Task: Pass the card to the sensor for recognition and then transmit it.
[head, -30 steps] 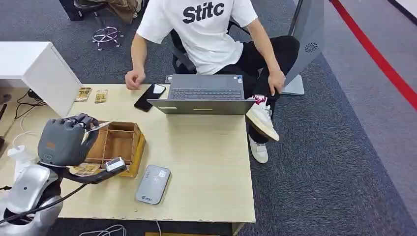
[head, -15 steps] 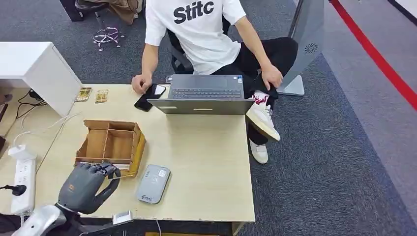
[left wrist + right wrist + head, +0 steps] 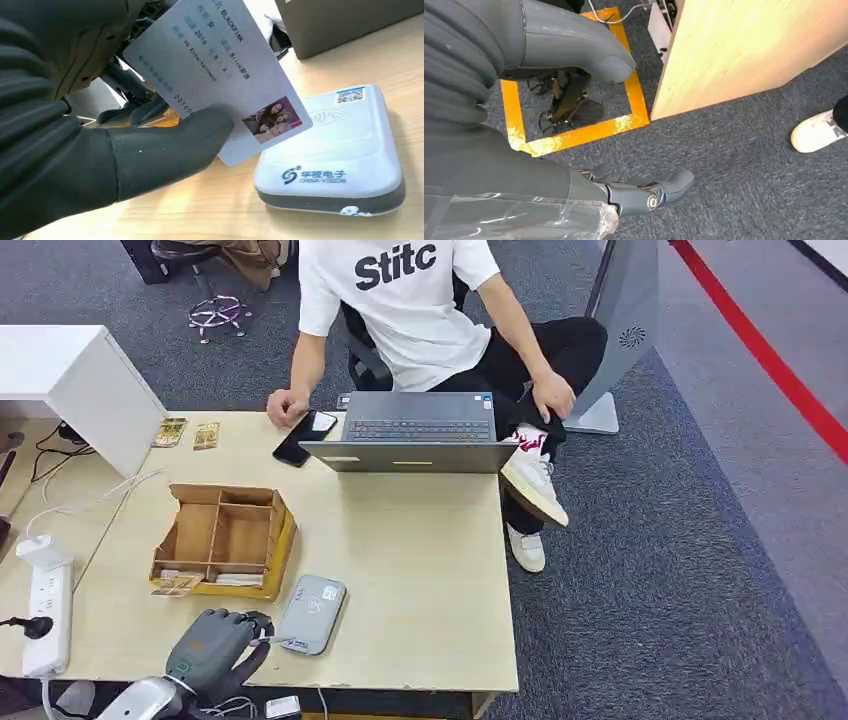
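My left hand sits low at the table's near edge, just left of the grey card reader. It pinches a white ID card between thumb and fingers. In the left wrist view the card's corner with a small photo hangs over the rim of the reader, slightly above it. My right hand hangs beside the table over the carpet, fingers apart, holding nothing.
A wooden divided box holding cards stands behind my left hand. A laptop and a black phone lie at the far edge, where a seated person rests a hand. A power strip lies at left.
My left hand has dropped from over the wooden box to the table's near edge and shifted right, bringing the card up beside the reader. The person's hand moved onto the phone.
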Motion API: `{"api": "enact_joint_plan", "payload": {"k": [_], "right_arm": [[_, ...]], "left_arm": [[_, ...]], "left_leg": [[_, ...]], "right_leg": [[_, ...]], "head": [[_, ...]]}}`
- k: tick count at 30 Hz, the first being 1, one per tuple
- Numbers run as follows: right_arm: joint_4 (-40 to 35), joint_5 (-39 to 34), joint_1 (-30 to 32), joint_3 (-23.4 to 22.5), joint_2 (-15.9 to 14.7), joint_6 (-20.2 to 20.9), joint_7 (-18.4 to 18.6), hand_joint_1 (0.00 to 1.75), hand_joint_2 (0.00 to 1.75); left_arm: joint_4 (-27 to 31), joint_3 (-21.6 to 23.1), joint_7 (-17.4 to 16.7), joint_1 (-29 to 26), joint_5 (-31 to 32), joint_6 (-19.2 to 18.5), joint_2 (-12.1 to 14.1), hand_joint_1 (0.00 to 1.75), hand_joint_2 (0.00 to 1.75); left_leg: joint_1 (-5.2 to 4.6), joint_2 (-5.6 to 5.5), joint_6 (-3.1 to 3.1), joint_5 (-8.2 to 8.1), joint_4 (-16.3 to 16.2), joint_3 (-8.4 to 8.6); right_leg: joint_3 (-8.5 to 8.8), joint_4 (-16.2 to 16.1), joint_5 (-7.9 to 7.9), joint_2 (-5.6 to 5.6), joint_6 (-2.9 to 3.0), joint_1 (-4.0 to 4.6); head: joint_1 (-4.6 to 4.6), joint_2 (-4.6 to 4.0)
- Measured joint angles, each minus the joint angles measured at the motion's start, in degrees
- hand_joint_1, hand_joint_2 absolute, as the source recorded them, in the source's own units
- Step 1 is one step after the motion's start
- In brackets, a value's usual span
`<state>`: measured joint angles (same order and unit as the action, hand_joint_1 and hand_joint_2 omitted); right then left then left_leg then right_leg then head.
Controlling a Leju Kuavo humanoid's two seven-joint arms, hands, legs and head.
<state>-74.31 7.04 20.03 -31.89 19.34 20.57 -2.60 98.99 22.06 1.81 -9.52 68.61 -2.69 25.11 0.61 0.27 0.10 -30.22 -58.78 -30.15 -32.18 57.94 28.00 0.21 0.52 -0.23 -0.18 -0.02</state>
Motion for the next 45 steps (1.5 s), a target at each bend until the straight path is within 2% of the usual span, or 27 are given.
{"api": "enact_joint_plan", "payload": {"k": [9, 21, 31, 35, 41, 45], "right_arm": [[0.48, -0.37, -0.39, 0.11, 0.00, -0.09, 0.04, 0.00, 1.75], [0.81, -0.90, -0.52, 0.15, 0.00, 0.02, 0.04, 0.00, 1.75], [1.31, 0.02, -1.18, 0.13, 0.00, 0.90, 0.07, 0.00, 1.75], [1.62, 0.22, -1.52, 0.02, 0.00, 0.94, 0.07, 0.00, 1.75], [1.68, -0.18, -1.60, -0.04, 0.00, 0.87, 0.00, 0.00, 1.75], [1.68, -1.09, -1.27, 0.00, 0.00, 0.44, -0.37, 0.00, 1.75]], "left_arm": [[-2.49, 2.40, -1.66, 1.74, 2.88, 0.02, -1.64, 1.75, 1.75], [-2.71, 2.77, -2.25, 1.99, 4.11, -0.61, -2.60, 1.75, 1.75], [-2.73, 2.80, -2.25, 2.91, 3.76, -5.36, -2.86, 1.75, 1.75], [-2.80, 2.82, -2.25, 3.13, 3.47, -5.97, -2.86, 1.75, 1.75], [-2.77, 2.84, -2.84, 3.40, 4.42, -5.24, -2.93, 1.75, 1.75], [-2.01, 2.84, -2.30, 3.78, 5.94, -2.44, -3.52, 1.75, 1.75]], "left_leg": [[0.00, 0.00, 0.00, 0.00, 0.00, 0.01], [0.00, 0.01, -0.01, 0.00, 0.00, 0.02], [0.00, 0.01, -0.01, 0.01, 0.00, 0.02], [0.00, 0.01, -0.01, 0.01, 0.00, 0.02], [0.00, 0.01, -0.01, 0.01, 0.00, 0.02], [0.00, 0.00, -0.01, 0.01, 0.00, 0.03]], "right_leg": [[0.01, 0.01, -0.01, -0.01, 0.01, 0.00], [0.00, 0.01, -0.01, 0.01, 0.01, 0.00], [0.00, 0.01, -0.01, 0.01, 0.01, 0.00], [0.00, 0.01, -0.01, 0.01, 0.01, 0.00], [0.00, 0.01, -0.01, 0.02, 0.01, 0.00], [-0.01, 0.01, -0.01, 0.00, 0.01, 0.00]], "head": [[0.00, 0.00], [0.00, 0.00], [0.00, 0.00], [0.00, 0.00], [0.00, 0.00], [0.00, 0.00]]}}
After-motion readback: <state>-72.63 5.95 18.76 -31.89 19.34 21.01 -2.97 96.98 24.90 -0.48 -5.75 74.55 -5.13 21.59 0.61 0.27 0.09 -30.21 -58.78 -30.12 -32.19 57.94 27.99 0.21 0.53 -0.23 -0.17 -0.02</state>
